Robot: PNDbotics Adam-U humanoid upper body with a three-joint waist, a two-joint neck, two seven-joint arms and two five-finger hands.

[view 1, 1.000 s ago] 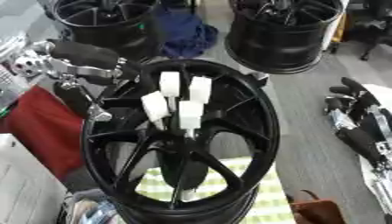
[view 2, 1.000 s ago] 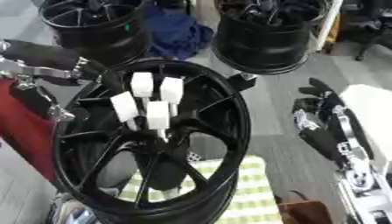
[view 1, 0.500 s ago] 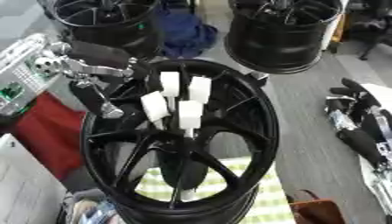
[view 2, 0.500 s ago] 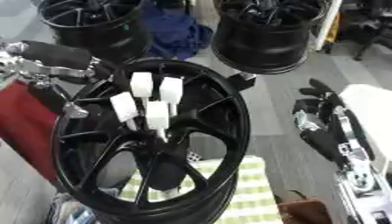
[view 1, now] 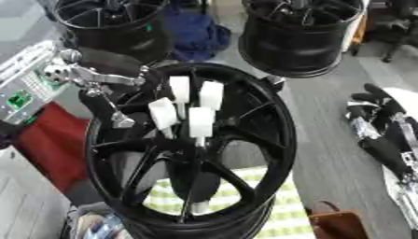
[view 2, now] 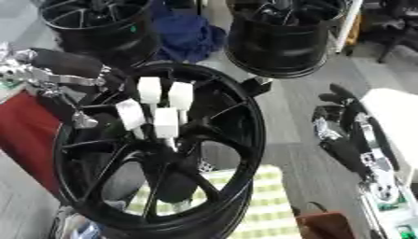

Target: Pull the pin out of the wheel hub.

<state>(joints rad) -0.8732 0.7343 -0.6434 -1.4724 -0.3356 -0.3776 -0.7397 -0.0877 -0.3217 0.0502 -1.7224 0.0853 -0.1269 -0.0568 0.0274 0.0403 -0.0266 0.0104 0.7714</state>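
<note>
A black spoked wheel hub (view 1: 276, 135) stands tilted in the middle on a green-and-white checked cloth (view 1: 265, 205). Several white block-headed pins (view 1: 200, 122) stick up from its centre, close together. My left hand (view 1: 100, 101) comes in from the upper left on a silver-jointed wrist and hangs over the hub's left rim, a little left of the pins and not touching them. Its grip is hidden by blur. My right hand (view 2: 347, 144) rests open at the right edge, fingers up, away from the hub.
Two more black wheels stand at the back, one at the left (view 1: 106, 23) and one at the right (view 1: 302, 37), with a blue cloth (view 1: 196, 32) between them. A red object (view 1: 45, 135) lies left of the hub. A brown thing (view 1: 339, 226) sits at the bottom right.
My left arm has moved right and a little down, still over the hub's left side, near the white pins. The right hand has stayed put.
</note>
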